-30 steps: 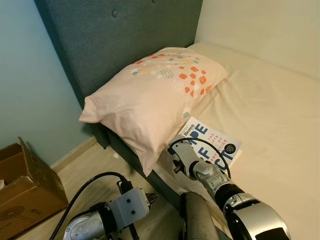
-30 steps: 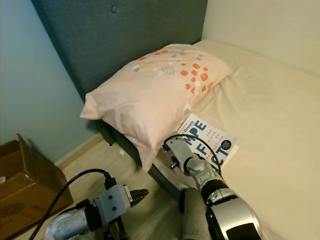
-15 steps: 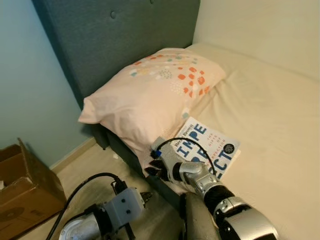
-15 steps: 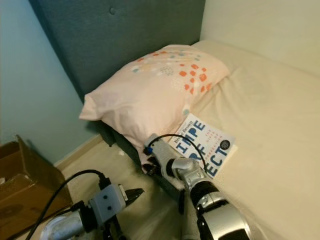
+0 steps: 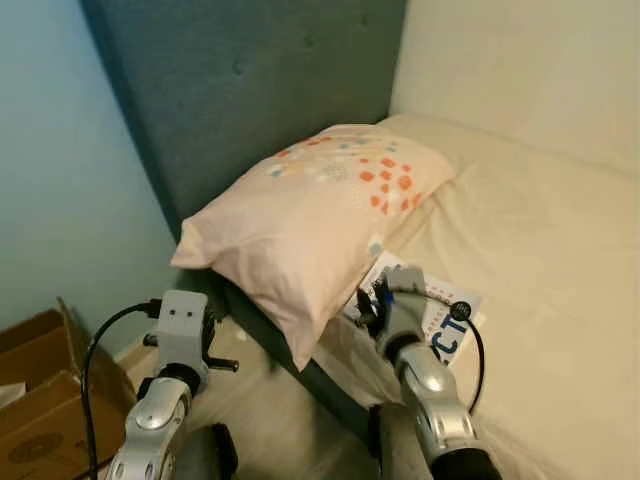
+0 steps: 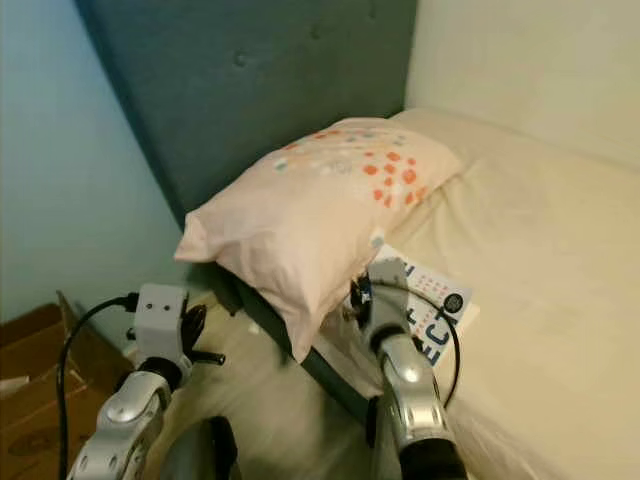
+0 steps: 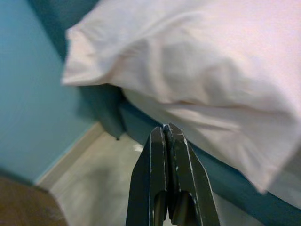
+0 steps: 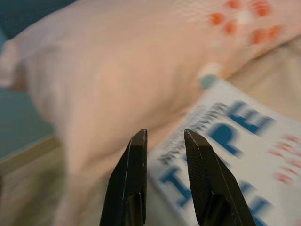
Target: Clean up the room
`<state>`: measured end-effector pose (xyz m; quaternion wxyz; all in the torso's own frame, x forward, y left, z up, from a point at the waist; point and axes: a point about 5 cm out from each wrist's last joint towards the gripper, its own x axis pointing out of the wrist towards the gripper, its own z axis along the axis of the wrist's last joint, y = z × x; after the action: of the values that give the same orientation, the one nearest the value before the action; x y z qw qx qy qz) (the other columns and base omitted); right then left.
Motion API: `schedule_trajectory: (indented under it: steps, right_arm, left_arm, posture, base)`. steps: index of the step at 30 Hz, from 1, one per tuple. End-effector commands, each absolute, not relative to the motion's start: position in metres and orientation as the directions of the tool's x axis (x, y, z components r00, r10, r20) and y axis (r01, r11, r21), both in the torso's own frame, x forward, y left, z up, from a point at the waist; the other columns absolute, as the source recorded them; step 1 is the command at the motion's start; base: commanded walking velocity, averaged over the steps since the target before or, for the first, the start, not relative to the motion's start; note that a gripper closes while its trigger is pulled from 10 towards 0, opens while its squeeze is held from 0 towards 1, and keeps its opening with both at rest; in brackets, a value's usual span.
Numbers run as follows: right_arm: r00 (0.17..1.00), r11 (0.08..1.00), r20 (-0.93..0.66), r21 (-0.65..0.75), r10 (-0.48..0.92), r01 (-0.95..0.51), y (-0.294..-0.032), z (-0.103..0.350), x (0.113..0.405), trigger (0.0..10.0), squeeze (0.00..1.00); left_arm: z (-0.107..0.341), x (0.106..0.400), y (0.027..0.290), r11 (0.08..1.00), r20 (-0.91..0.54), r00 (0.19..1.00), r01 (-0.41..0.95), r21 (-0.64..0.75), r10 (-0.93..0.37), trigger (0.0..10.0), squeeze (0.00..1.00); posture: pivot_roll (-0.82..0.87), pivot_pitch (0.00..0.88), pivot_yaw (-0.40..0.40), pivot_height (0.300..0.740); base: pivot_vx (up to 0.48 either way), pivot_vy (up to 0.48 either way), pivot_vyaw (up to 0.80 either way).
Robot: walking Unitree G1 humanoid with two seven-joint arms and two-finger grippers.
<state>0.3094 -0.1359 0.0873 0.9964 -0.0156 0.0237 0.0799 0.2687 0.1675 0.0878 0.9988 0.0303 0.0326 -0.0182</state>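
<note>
On the bed (image 5: 560,250), a book (image 5: 448,318) (white cover, blue lettering) lies just beside the pillow (image 5: 310,215). The right gripper (image 8: 164,141) hovers over its edge, fingers narrowly parted; the left gripper (image 7: 165,134) is pressed together, empty.

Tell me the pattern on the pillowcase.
The pillow is pale pink, with small orange, blue and white patches clustered toward its far end; clearest in the left eye view.

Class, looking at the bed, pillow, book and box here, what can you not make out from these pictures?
- Book: title partly covered by the right gripper and its arm in the eye views, blurred in the right wrist view.
- Cardboard box: cut off by the picture's edge, contents unseen.
- Bed: its far end lies outside the picture.
</note>
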Motion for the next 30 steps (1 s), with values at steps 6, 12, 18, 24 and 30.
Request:
schedule_trajectory:
  steps: [6, 12, 18, 24, 30]
  right_arm:
    - [0.988, 0.987, -0.057, -0.069, 0.144, -0.148, -0.143, 0.085, 0.301, 10.0, 0.00]
    - [0.987, 0.983, -0.072, -0.101, 0.143, -0.150, -0.142, 0.084, 0.298, 10.0, 0.00]
    - [0.975, 0.970, -0.120, -0.139, 0.185, -0.201, -0.138, 0.081, 0.295, 10.0, 0.00]
    - [0.958, 0.949, -0.147, -0.163, 0.247, -0.270, -0.138, 0.082, 0.297, 10.0, 0.00]
    - [0.943, 0.933, -0.163, -0.173, 0.290, -0.317, -0.137, 0.084, 0.301, 10.0, 0.00]
  left_arm:
    - [0.086, 0.264, 0.162, 0.999, -0.081, 0.997, 0.014, 0.034, -0.011, 10.0, 0.00]
    - [0.083, 0.265, 0.162, 0.998, -0.093, 0.995, -0.032, 0.049, 0.036, 10.0, 0.00]
    - [0.079, 0.263, 0.155, 0.995, -0.078, 0.996, -0.033, 0.094, 0.041, 10.0, 0.00]
    - [0.076, 0.257, 0.151, 0.993, -0.073, 0.995, -0.060, 0.101, 0.067, 10.0, 0.00]
    - [0.077, 0.251, 0.155, 0.988, -0.062, 0.992, -0.102, 0.115, 0.110, 10.0, 0.00]
  posture:
    - [-0.07, 0.045, 0.027, 0.573]
    - [-0.08, 0.037, 0.022, 0.593]
    - [-0.08, 0.035, -0.035, 0.613]
    - [-0.07, 0.036, -0.101, 0.633]
    - [-0.05, 0.038, -0.141, 0.653]
  base:
    - [0.000, 0.000, 0.00]
    - [0.000, 0.000, 0.00]
    - [0.000, 0.000, 0.00]
    - [0.000, 0.000, 0.00]
    - [0.000, 0.000, 0.00]
